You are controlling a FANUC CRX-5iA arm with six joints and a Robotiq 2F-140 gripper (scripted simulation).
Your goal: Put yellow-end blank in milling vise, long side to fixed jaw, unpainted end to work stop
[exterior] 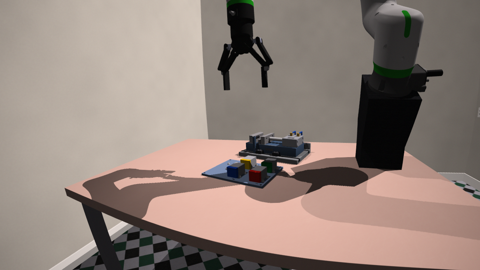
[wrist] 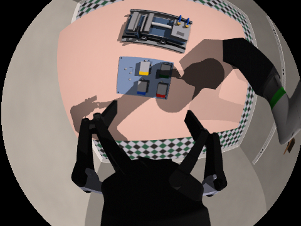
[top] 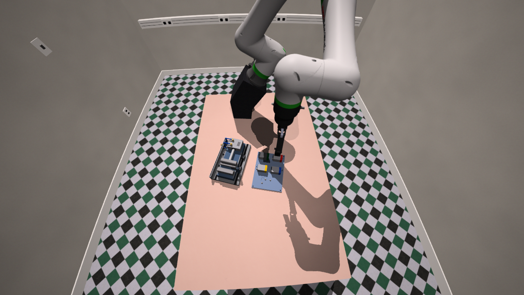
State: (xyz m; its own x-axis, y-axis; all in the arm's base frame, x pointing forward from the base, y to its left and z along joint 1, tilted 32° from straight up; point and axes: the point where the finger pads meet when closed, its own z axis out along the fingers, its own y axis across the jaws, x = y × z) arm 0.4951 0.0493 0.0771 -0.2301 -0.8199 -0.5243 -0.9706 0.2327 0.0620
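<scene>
The blank with the yellow end (top: 262, 168) (exterior: 248, 162) (wrist: 144, 68) lies on the blue plate (top: 258, 185) (exterior: 214, 171) (wrist: 122, 85), its yellow end away from the vise. The milling vise (top: 230, 161) (exterior: 275, 147) (wrist: 158, 29) stands beside the plate. Its fixed jaw (top: 226, 171) (exterior: 255, 137) (wrist: 133, 21) is the end block without hoses; the moving jaw (top: 229, 161) (exterior: 267, 138) (wrist: 147, 23) is close to it. The bars and work stop between the jaws are too small to tell. My gripper (exterior: 245, 88) (wrist: 152, 111) is open and empty, high above the table.
A blue-ended blank (top: 276, 170) (exterior: 236, 170) (wrist: 142, 87), a red-ended blank (top: 277, 158) (exterior: 257, 174) (wrist: 162, 90) and a green-ended blank (top: 263, 155) (exterior: 269, 165) (wrist: 165, 70) also stand on the plate. Small pins (top: 265, 179) (wrist: 130, 73) stick up at its other end. The robot's black pedestal (top: 246, 98) (exterior: 386, 131) stands on the table.
</scene>
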